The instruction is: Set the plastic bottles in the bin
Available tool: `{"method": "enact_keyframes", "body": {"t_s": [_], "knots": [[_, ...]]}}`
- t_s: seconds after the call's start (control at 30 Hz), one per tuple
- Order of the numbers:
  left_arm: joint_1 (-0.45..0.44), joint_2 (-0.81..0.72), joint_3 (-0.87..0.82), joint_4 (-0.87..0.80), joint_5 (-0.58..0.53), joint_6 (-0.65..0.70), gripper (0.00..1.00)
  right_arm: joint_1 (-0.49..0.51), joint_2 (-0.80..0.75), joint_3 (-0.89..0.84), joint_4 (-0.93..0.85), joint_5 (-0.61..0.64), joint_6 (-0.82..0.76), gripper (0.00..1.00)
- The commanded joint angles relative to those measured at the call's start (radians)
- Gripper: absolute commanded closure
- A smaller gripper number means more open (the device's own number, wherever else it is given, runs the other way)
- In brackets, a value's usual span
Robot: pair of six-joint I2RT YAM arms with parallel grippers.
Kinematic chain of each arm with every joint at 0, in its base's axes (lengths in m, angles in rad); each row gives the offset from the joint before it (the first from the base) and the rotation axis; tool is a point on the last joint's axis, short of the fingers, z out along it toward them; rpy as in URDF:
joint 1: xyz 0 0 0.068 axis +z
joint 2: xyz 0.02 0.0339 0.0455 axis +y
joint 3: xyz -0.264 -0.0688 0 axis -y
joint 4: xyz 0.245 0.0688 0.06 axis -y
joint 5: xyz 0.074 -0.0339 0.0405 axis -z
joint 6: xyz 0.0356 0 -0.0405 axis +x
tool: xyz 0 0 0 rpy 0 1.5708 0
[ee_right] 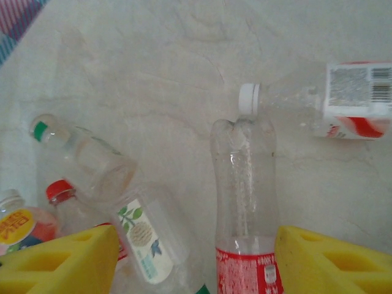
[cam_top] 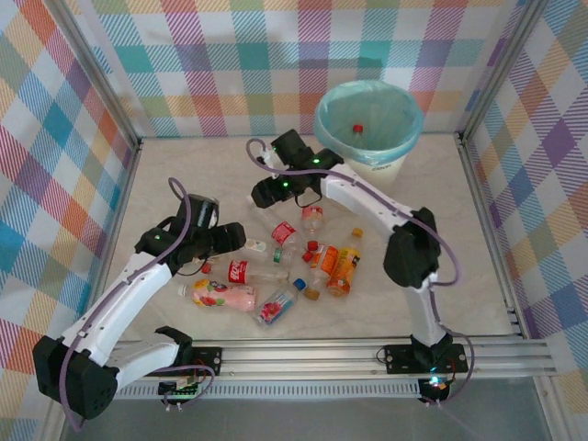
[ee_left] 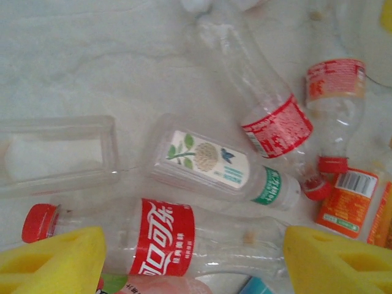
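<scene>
The left arm (cam_top: 119, 301) and right arm (cam_top: 367, 200) wear white shells between black joint housings; a mauve cable (cam_top: 186, 207) loops along each; small green lights (cam_top: 285, 184), perhaps status lamps, glow beyond the rail (cam_top: 312, 354) that carries their black bases (cam_top: 409, 354); the left pincer (ee_left: 196, 260) and right pincer (ee_right: 196, 260) have yellow wedge fingers (ee_left: 52, 260).

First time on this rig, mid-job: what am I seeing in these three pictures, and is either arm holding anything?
Two robot arms stand bolted to a table. The wide picture looks down from above: left arm, right arm, plastic bottles scattered between them, and the bin with one red cap inside. The other two come from wrist cameras; the yellow jaws show at their bottom corners. The left jaws stand open over a Coca-Cola bottle, the right jaws open over a red-labelled clear bottle. Nothing is held.
</scene>
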Motion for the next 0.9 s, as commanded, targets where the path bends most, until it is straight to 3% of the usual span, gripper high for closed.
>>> {"method": "enact_keyframes", "body": {"t_s": [0.0,0.43,0.87], "knots": [[0.054,-0.024,-0.014,0.055,0.027,-0.035,0.24,0.011,0.108,0.124,-0.105,-0.02,-0.015,0.29],[0.097,-0.047,-0.046,0.061,0.06,-0.005,0.24,0.051,0.367,0.301,-0.159,0.09,-0.002,0.19],[0.098,-0.089,-0.057,0.033,0.056,0.014,0.23,0.065,0.493,0.454,-0.196,0.109,-0.07,0.21]]}}
